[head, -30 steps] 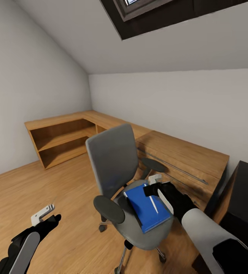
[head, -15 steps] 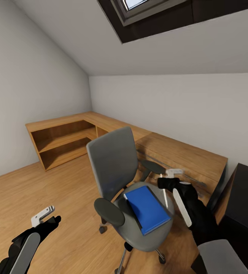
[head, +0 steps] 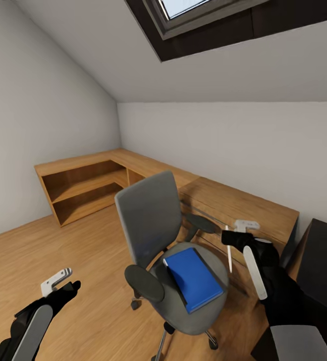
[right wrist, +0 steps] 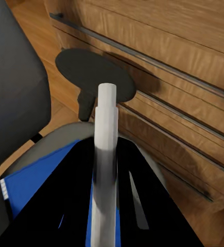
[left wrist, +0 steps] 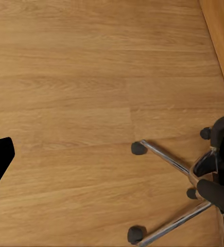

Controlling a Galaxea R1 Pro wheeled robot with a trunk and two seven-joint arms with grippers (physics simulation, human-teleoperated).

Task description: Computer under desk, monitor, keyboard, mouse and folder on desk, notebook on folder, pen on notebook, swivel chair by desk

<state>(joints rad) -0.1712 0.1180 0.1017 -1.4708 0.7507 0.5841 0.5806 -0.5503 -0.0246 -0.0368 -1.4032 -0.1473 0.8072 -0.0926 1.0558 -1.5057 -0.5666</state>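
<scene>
The swivel chair (head: 148,213) stands mid-room with the blue folder (head: 194,277) flat on its grey seat. My right gripper (head: 235,234) hovers to the right of the seat, above the wooden chest, shut on the white pen (head: 229,253), which hangs down from it. In the right wrist view the pen (right wrist: 105,154) sits between the black fingers, above the folder (right wrist: 34,177) and an armrest (right wrist: 93,72). My left gripper (head: 58,282) is open, low over the floor left of the chair. The black desk (head: 326,255) shows at the right edge. Computer, monitor, keyboard, mouse and notebook are out of view.
A light wooden chest (head: 243,210) with long bar handles stands against the wall behind the chair. Low wooden open shelving (head: 83,185) fills the left corner. The chair's chrome base (left wrist: 168,159) and castors spread over the wood floor (head: 83,250). A skylight is overhead.
My right gripper has lifted the pen off the folder and carried it right and up, toward the chest. The head view has tilted slightly upward. The left arm has not moved.
</scene>
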